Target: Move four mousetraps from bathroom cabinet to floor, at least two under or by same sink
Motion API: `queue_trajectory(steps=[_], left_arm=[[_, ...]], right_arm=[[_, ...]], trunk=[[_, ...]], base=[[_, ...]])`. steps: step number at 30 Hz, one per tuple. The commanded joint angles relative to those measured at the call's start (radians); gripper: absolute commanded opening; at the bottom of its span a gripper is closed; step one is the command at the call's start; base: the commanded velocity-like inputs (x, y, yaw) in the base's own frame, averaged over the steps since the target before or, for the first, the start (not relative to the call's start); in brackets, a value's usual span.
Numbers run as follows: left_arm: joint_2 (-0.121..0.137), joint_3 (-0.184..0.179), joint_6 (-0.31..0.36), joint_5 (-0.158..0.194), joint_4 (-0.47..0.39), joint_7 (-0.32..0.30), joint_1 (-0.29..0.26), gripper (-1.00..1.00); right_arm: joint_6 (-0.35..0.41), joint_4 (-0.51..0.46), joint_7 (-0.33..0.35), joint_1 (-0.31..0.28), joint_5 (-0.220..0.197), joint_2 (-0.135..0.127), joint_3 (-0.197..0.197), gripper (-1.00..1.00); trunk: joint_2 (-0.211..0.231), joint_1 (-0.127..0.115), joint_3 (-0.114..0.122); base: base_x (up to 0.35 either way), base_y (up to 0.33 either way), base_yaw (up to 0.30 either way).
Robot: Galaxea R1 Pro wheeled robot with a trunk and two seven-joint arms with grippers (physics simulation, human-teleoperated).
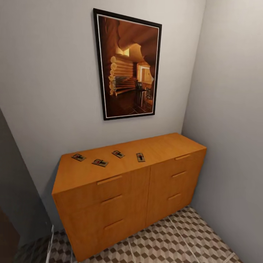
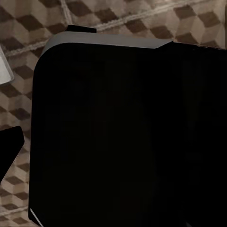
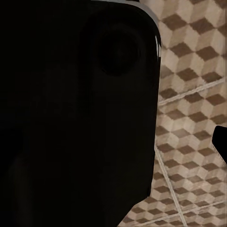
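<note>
Head view: a low orange-brown wooden cabinet [image 1: 120,197] with six bar-handled drawer fronts stands against a pale grey wall [image 1: 47,73], filling the corner up to the side wall on the right. The four small flat brown wooden mousetraps with dark metal parts lie in a loose row on its top, apart from one another: one [image 1: 78,157] near the left end, the next [image 1: 100,162] closer to the front edge, a third [image 1: 118,154], and a fourth [image 1: 140,157] turned lengthwise near the middle. Nothing covers them. A black-framed picture of a log-cabin interior [image 1: 128,64] hangs above. The cube-patterned brown, tan and cream tiled floor [image 1: 171,237] runs in front, with a dark panel [image 1: 9,190] at the left edge.

Left wrist view: a large black rounded body [image 2: 127,137] blocks most of the tiles [image 2: 28,28] beyond the left claw; a black wedge [image 2: 10,144] juts in at the edge. Whether this claw is released or clenched cannot be told.

Right wrist view: a similar black bulk [image 3: 75,109] hides much of the tiles [image 3: 189,94] past the right claw, with a black tip [image 3: 220,142] at the edge. Its state cannot be told either.
</note>
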Motion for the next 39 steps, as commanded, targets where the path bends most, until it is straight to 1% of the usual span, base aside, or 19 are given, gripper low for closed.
queue_trajectory(steps=[1,14,39], left_arm=[[0.000,0.002,-0.002,0.008,0.000,0.000,0.000,1.00],[-0.002,-0.003,-0.004,0.003,0.000,-0.001,0.000,1.00],[0.002,0.000,-0.004,0.004,-0.009,-0.008,0.000,1.00]], right_arm=[[-0.003,0.000,-0.001,0.000,0.001,0.000,0.001,1.00],[-0.007,0.000,-0.001,0.000,0.006,-0.003,0.001,1.00],[-0.006,0.000,-0.001,0.000,0.003,-0.001,-0.001,1.00]], trunk=[[0.000,0.000,-0.001],[0.000,0.000,-0.001],[0.000,0.000,-0.001]], base=[[0.029,0.000,0.000],[0.006,0.000,0.000],[0.000,0.000,0.000]])
